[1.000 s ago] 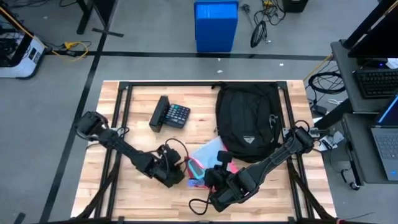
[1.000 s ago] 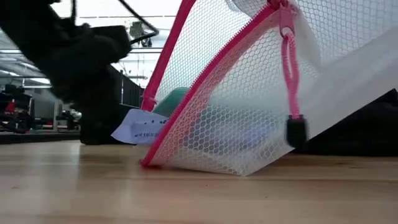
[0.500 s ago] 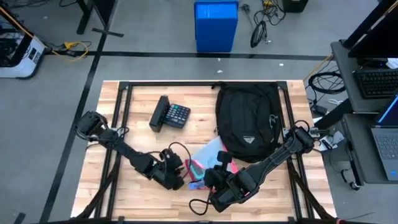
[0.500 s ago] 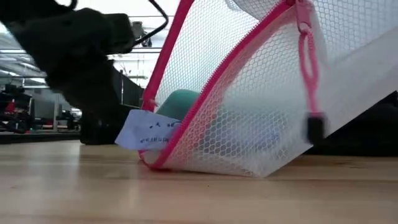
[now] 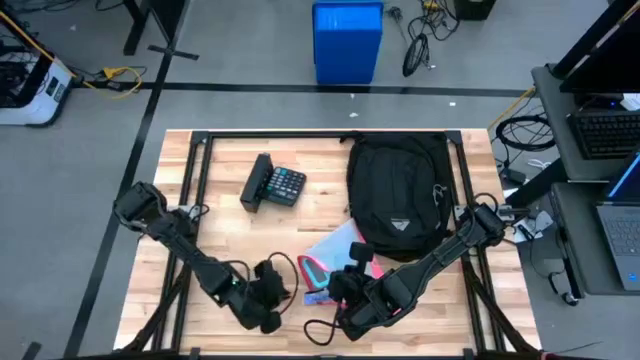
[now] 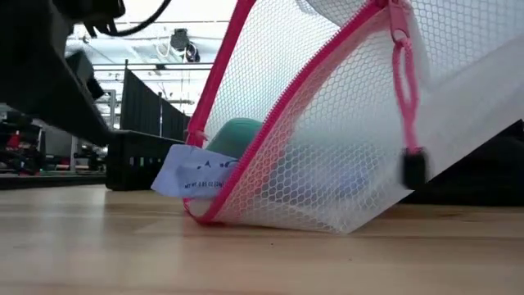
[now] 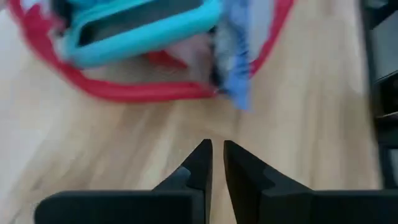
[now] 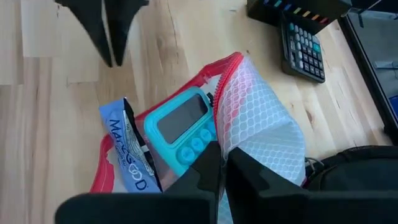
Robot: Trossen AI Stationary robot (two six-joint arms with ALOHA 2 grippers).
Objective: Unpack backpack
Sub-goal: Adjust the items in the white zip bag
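Currently my right gripper (image 8: 219, 163) is closed on the mesh zip pouch (image 5: 335, 258), pinching its white netting beside the pink zipper, so one side is lifted while the open mouth rests on the table (image 5: 230, 230). To empty it cleanly, I judge the grip should stay on the fabric only and the lift be gradual, letting the teal timer (image 8: 181, 130) and blue packet (image 8: 124, 158) slide out (not drop). My left gripper (image 7: 214, 155) hovers low over bare wood near the pouch mouth, fingers almost closed, holding nothing. Behind the pouch, the backpack (image 5: 400, 190) lies flat.
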